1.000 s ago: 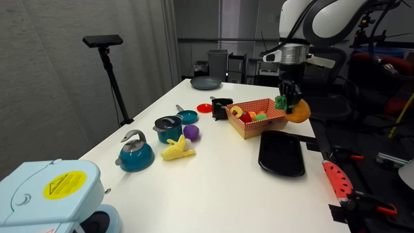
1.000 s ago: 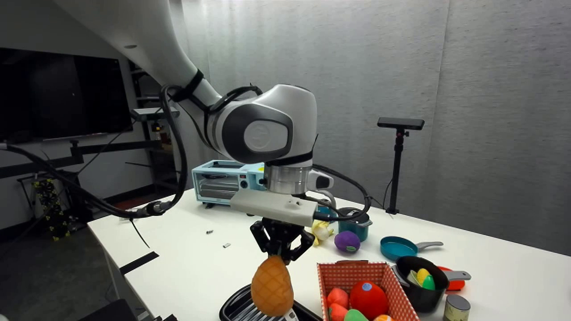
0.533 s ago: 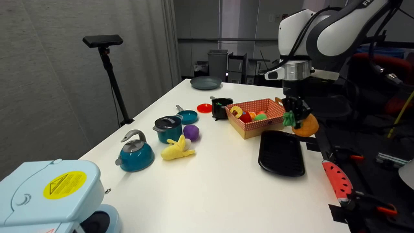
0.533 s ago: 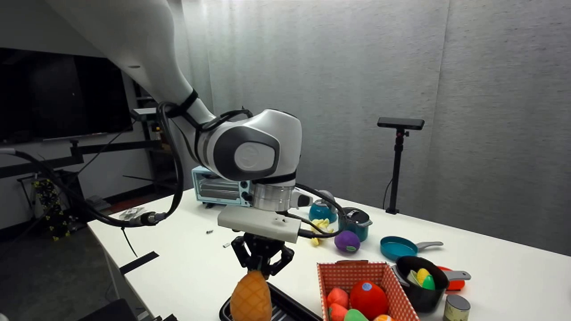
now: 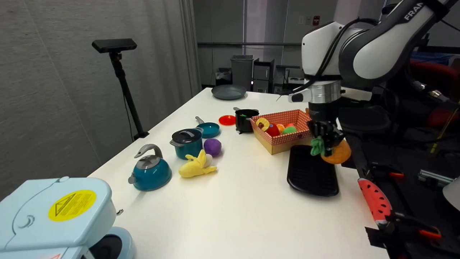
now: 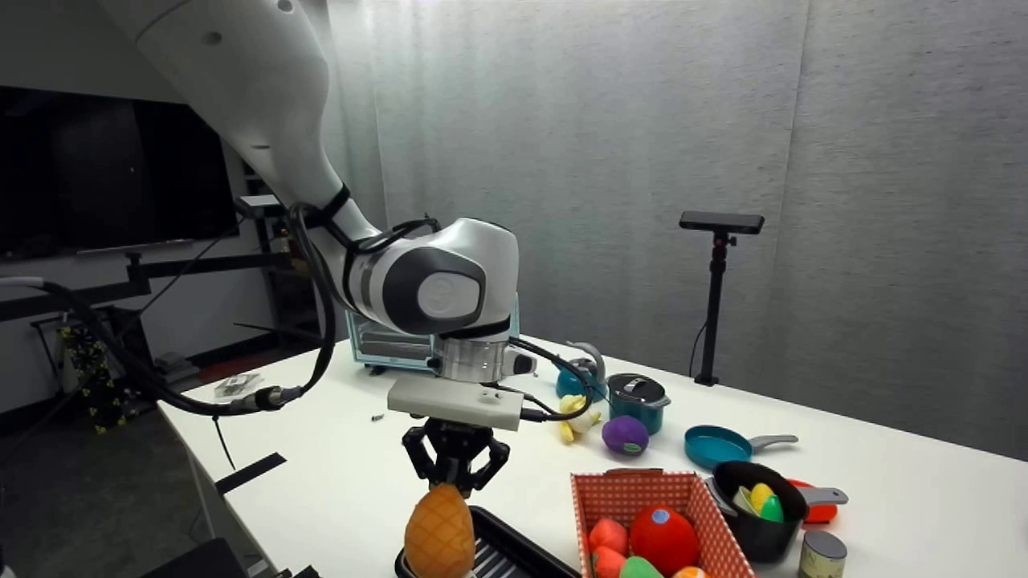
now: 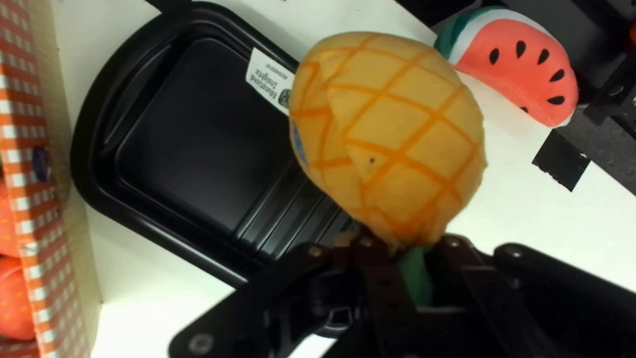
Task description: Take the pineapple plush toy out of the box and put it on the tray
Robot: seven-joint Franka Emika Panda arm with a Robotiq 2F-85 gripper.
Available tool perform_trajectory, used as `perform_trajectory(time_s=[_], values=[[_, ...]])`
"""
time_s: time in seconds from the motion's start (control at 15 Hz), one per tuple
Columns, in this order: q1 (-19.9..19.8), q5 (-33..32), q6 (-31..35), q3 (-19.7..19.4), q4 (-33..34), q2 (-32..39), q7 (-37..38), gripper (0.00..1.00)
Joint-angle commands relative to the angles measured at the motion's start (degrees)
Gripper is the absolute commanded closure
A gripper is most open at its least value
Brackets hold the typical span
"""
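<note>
Wrist view: fingers [image 7: 380,298] of the gripper [image 7: 411,246] drawn in, pinching the pineapple plush toy [image 7: 392,139] at its leafy end. In an exterior view the green tuft [image 5: 317,146] sticks out opposite the orange-yellow body [image 5: 339,152], the fingers between them. Toy location: outside the box [image 5: 289,145], at the edge of the tray [image 7: 198,134], covering part of the tray and part of the table [image 5: 233,216] in the wrist view. Whether toy and tray touch: cannot tell. White tag [image 7: 266,79] printed "Educational Insights" beside the toy's body.

Tray: flat on the table, black, floor partly ribbed; just beside the box, narrow gap between. Box: checked orange-red and white, holding a large red plush fruit [image 6: 665,539] and a green plush [image 5: 289,130] among others.

Surroundings: watermelon-slice plush [image 7: 516,69] at the table's edge, near the tray. Black saucepan [image 6: 763,538] close by the box, small yellow and green pieces [image 6: 771,510] inside. Well apart from the tray: yellow banana-like plush [image 5: 194,169], purple plush [image 5: 212,147], teal lidded pot [image 5: 188,145], teal kettle [image 5: 152,177], teal frying pan [image 5: 209,131], light-blue toaster oven [image 6: 393,347].
</note>
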Motion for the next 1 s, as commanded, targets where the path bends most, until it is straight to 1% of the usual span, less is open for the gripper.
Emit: perform_trajectory(time_s=[0.0,0.13,0.4,0.47,0.6,0.8,0.87,0.93], values=[[0.50,-0.32,0.53,0.65,1.64,1.81,-0.31,0.49],[0.36,-1.18,-0.01,0.89,2.16,2.48,-0.31,0.33],[-0.03,-2.47,-0.73,0.74,2.37,2.98,-0.35,0.05],[-0.11,-2.86,-1.17,0.64,2.31,2.90,-0.22,0.00],[-0.20,-4.07,-3.67,0.33,2.27,2.10,0.69,0.00],[-0.52,-4.86,-9.66,-0.27,2.26,-0.09,1.23,0.00],[-0.20,-3.27,-5.80,0.25,2.20,2.15,0.22,0.00],[-0.26,-3.50,-7.11,0.04,2.34,1.82,0.24,0.00]])
